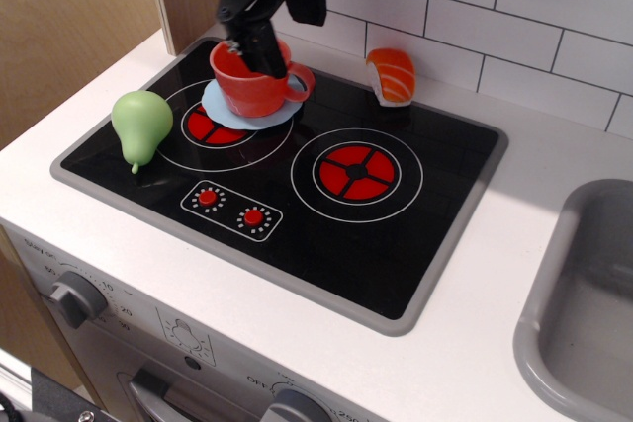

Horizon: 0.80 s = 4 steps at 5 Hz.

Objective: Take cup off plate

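— Where was the cup [255, 89]?

— Sitting on the plate [220, 108], back-left burner. My gripper [259, 44] hung over its rim, one finger dipping in front of it; whether it had clamped, I couldn't tell.

— Risks?

— I feared the thin plate lifting along, or the cup tipping. The pear [139, 126] and sushi [392, 74] sat clear.
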Tool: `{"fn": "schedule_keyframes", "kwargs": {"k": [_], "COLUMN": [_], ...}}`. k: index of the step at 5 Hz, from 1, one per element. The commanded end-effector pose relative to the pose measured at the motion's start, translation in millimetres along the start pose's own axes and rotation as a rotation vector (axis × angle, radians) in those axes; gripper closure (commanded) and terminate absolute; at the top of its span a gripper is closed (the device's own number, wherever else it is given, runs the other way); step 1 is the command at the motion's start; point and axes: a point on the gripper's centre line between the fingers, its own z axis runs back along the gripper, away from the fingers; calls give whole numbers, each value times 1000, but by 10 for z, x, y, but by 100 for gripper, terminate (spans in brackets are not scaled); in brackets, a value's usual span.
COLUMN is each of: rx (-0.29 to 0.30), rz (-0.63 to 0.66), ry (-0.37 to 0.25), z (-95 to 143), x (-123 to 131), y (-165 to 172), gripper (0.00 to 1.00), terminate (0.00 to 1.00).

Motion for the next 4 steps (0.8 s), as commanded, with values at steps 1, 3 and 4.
{"fn": "schedule_keyframes", "kwargs": {"k": [1, 3, 4], "rx": [40, 37, 27], "rz": [87, 44, 24], "ry": [2, -17, -16], "z": [-73, -177, -161], "x": [125, 69, 41], "y": [-67, -18, -19], "gripper": [0, 100, 100], "terminate": [0, 0, 0]}}
